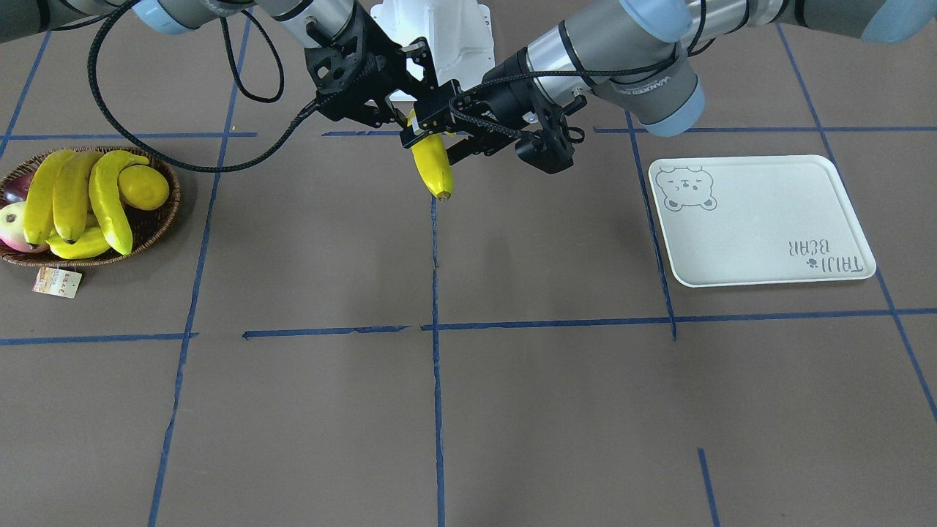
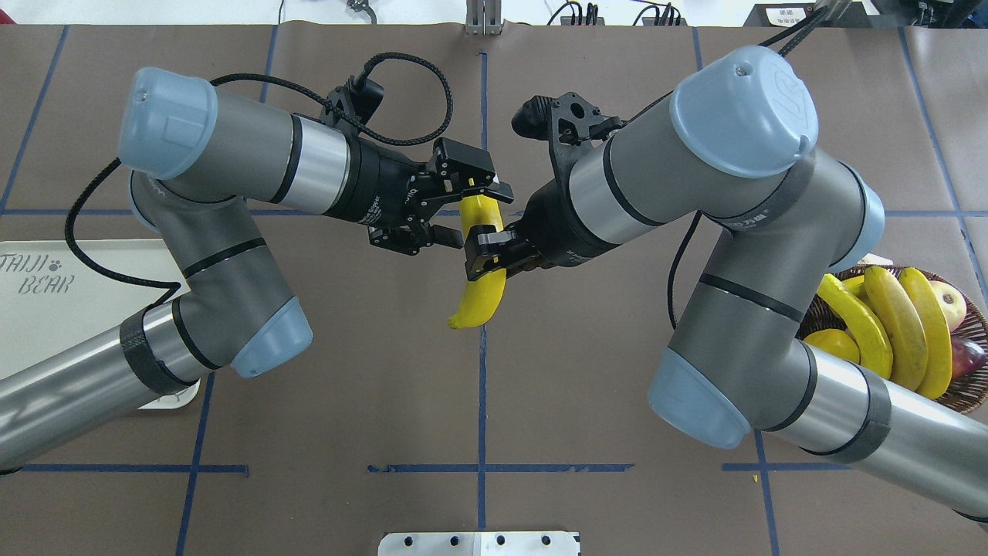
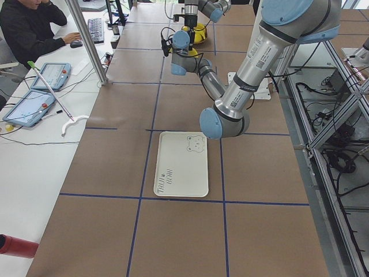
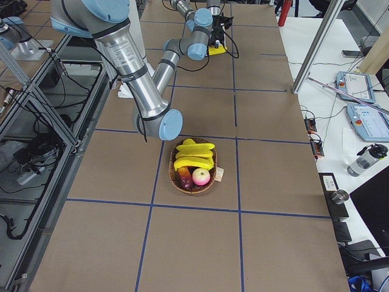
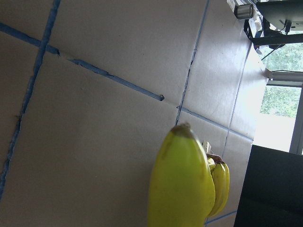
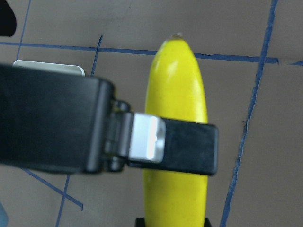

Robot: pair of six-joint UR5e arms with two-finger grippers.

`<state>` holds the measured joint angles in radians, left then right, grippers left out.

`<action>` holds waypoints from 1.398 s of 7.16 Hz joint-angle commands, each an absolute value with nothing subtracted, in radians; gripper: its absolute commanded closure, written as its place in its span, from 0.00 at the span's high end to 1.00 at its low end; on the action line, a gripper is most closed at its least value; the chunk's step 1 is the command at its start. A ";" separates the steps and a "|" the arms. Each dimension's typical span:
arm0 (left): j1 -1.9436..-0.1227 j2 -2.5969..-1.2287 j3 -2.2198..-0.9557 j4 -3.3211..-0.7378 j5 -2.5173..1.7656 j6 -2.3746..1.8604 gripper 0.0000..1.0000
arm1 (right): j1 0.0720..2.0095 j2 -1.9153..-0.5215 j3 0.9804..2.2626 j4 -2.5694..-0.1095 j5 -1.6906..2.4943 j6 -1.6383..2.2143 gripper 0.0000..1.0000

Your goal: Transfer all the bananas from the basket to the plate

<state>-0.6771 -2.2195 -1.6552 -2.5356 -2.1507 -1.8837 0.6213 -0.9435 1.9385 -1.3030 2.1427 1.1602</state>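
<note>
A yellow banana (image 1: pixel 433 165) hangs in the air over the table's middle, between both grippers. My right gripper (image 2: pixel 486 259) is shut on its middle. My left gripper (image 2: pixel 472 210) is closing around its upper end; one of its fingers (image 6: pixel 191 149) lies flat across the banana (image 6: pixel 177 85) in the right wrist view. The left wrist view shows the banana's (image 5: pixel 182 184) dark tip. Four more bananas (image 1: pixel 73 194) lie in the wicker basket (image 1: pixel 173 208) on my right. The off-white bear plate (image 1: pixel 761 219) lies bare on my left.
The basket also holds a round lemon (image 1: pixel 144 187), a pink-green apple (image 1: pixel 11 227) and a dark fruit; a paper tag (image 1: pixel 57 282) lies beside it. The white robot base (image 1: pixel 439 36) stands behind the grippers. Blue tape lines cross the brown table.
</note>
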 commanded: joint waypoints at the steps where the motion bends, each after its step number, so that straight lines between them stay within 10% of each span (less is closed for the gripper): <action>1: -0.672 -2.221 -1.655 -2.537 -2.152 -1.881 0.56 | 0.620 -0.942 1.940 -1.304 2.143 1.161 0.01; 2: -0.670 -2.220 -1.655 -2.537 -2.152 -1.876 0.13 | 0.620 -0.942 1.940 -1.304 2.143 1.161 0.03; 3: -0.657 -2.209 -1.652 -2.539 -2.154 -1.872 0.00 | 0.621 -0.942 1.940 -1.304 2.143 1.164 0.30; 4: -0.658 -2.207 -1.654 -2.539 -2.154 -1.855 0.00 | 0.620 -0.942 1.942 -1.304 2.143 1.164 0.99; 10: -0.684 -2.122 -1.640 -2.501 -2.157 -1.782 0.00 | 0.643 -0.969 2.008 -1.308 2.141 1.270 0.99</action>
<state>-0.6714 -2.1689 -1.6451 -2.5167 -2.1540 -1.8279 0.6284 -0.9488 1.9847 -1.3051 2.1416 1.2681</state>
